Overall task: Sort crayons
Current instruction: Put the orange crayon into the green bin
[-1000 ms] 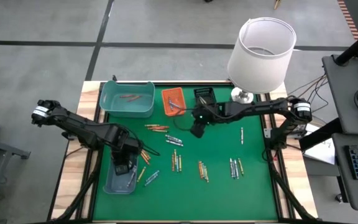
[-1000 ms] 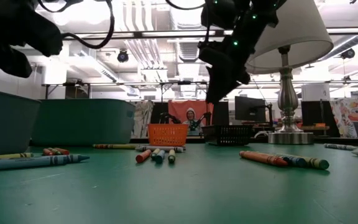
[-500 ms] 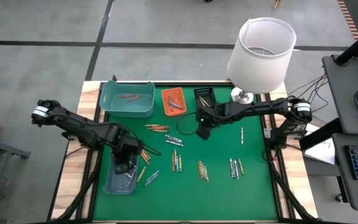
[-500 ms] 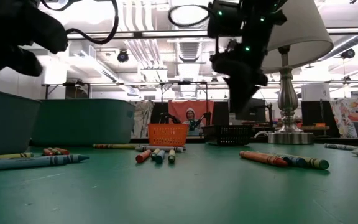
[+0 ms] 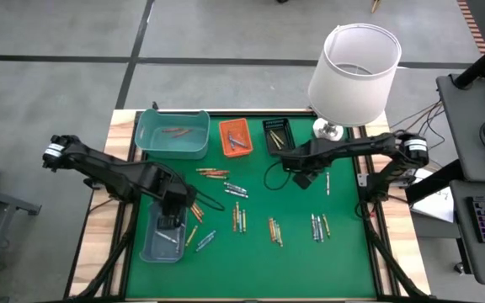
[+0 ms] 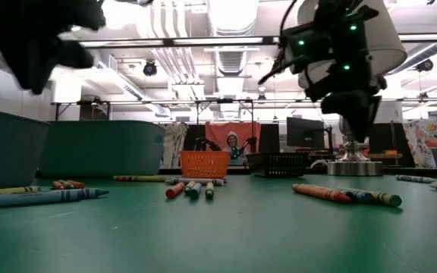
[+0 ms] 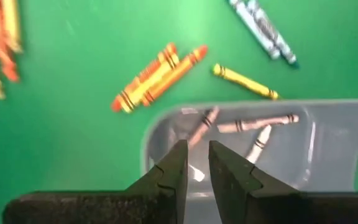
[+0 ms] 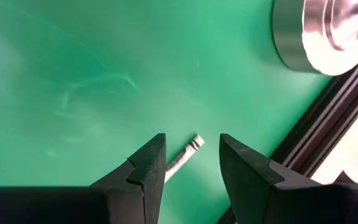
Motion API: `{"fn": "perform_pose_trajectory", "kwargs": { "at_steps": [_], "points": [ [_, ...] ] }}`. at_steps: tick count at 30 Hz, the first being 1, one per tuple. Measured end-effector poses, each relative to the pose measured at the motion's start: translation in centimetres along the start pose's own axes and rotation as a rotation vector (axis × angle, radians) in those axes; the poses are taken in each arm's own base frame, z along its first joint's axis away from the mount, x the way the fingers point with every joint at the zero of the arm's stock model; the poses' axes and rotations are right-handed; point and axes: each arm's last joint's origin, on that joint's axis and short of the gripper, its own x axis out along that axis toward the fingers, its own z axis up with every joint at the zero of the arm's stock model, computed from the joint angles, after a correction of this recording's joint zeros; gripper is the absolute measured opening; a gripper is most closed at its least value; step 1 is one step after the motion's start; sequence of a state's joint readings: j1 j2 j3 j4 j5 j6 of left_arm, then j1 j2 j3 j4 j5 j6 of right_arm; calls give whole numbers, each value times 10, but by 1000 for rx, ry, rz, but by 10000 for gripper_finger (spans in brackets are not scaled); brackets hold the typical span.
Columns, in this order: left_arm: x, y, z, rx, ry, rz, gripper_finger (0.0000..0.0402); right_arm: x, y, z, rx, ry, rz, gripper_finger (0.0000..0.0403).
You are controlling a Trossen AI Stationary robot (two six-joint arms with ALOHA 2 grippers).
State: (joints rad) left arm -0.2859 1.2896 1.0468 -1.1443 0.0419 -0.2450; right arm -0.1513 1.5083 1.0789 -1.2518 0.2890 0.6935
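Green table [image 5: 343, 252] — scattered crayons [image 5: 239, 217], teal, grey, orange, black trays, lamp [image 5: 354, 67].

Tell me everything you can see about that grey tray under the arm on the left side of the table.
The grey tray is a small, shallow, rounded-cornered bin that looks like smooth plastic. It sits flat on the green mat near the table's front left corner. Inside lie a few pale crayons, loose on its floor. The left gripper hovers just above its rim, fingers slightly apart and holding nothing. Orange crayons and a yellow one lie on the mat just outside it.

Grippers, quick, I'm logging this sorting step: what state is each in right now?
Left gripper: slightly open, empty, over the grey plastic tray.
Right gripper: open, empty, above a silvery grey crayon.
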Motion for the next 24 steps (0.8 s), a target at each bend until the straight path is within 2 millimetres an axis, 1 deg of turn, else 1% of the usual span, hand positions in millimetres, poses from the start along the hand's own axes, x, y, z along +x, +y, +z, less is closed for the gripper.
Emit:
{"fn": "perform_pose_trajectory", "kwargs": {
  "at_steps": [3, 5, 8, 11, 13, 15, 18, 20, 24],
  "points": [
    [-12, 0, 7, 83, -66, 55, 48, 2, -4, -5, 6, -25, 21, 139],
    [-18, 0, 13, 138, -121, 104, 48, 3, -1, -3, -15, -86, 68, 139],
    [-25, -1, 24, 210, -237, 177, 48, 4, 10, 5, -57, -211, 193, 137],
    [-27, -2, 35, 284, -349, 199, 48, 0, 28, 20, -121, -366, 375, 132],
    [-26, -2, 40, 337, -402, 211, 48, -4, 40, 30, -176, -495, 488, 127],
    [-22, -1, 43, 377, -441, 220, 48, -9, 53, 38, -239, -626, 566, 123],
    [-17, 0, 46, 391, -478, 226, 48, -19, 68, 46, -306, -791, 636, 115],
    [-15, 1, 45, 361, -465, 222, 48, -25, 75, 49, -345, -852, 648, 111],
    [-10, 9, 45, 290, -419, 229, 48, -33, 82, 51, -408, -903, 636, 104]
  ]
}}
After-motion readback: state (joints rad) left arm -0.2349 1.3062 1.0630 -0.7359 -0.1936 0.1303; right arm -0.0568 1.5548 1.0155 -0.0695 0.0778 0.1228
